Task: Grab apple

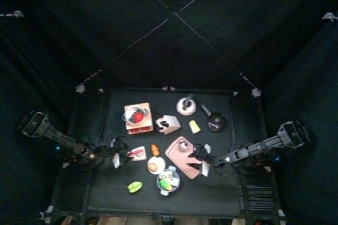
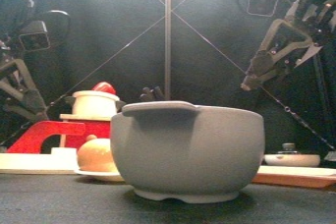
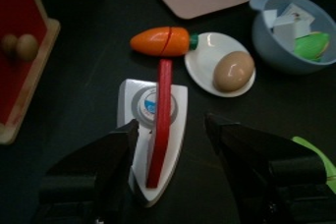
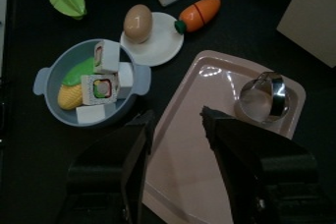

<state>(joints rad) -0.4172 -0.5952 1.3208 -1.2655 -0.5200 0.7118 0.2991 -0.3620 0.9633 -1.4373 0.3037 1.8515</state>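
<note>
Black left claw [image 3: 171,135] hangs released near the middle of the table's [image 1: 106,106] left side. We place the small round dark-red apple [image 1: 134,117] beyond it, in a white pot toward the far edge. The black right claw [image 4: 178,120], also released, is farther off.

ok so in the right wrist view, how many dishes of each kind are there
bowl: 1
plate: 1
tray: 1
metal cup: 1
total: 4
</note>
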